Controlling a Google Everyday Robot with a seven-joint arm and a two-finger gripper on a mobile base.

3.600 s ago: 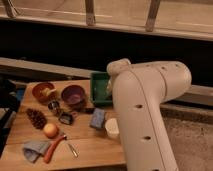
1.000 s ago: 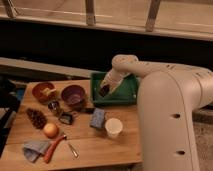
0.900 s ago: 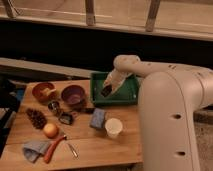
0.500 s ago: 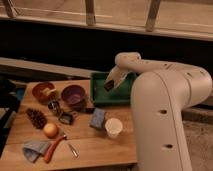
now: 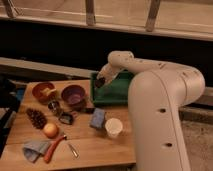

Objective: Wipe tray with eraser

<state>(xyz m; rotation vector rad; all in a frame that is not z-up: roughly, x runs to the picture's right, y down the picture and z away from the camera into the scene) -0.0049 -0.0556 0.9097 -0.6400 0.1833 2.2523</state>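
The green tray (image 5: 116,95) lies at the back right of the wooden table (image 5: 95,150). My gripper (image 5: 100,82) is the dark tip of the white arm, reaching down over the tray's left end, well above its floor. A dark mass at the tip may be the eraser, but I cannot tell it apart from the gripper. No eraser lies loose on the table. The arm covers the tray's right part.
Left of the tray are a purple bowl (image 5: 73,94) and an orange bowl (image 5: 43,91). In front are a blue-grey sponge (image 5: 97,118), a white cup (image 5: 113,127), a black-framed square (image 5: 65,118), a pine cone (image 5: 36,118), an orange fruit (image 5: 50,130), a blue cloth (image 5: 34,149) and a red-handled tool (image 5: 54,147).
The gripper has risen over the tray. In the last second the gripper tip has shifted back and forth over the tray's left end, now slightly further left.
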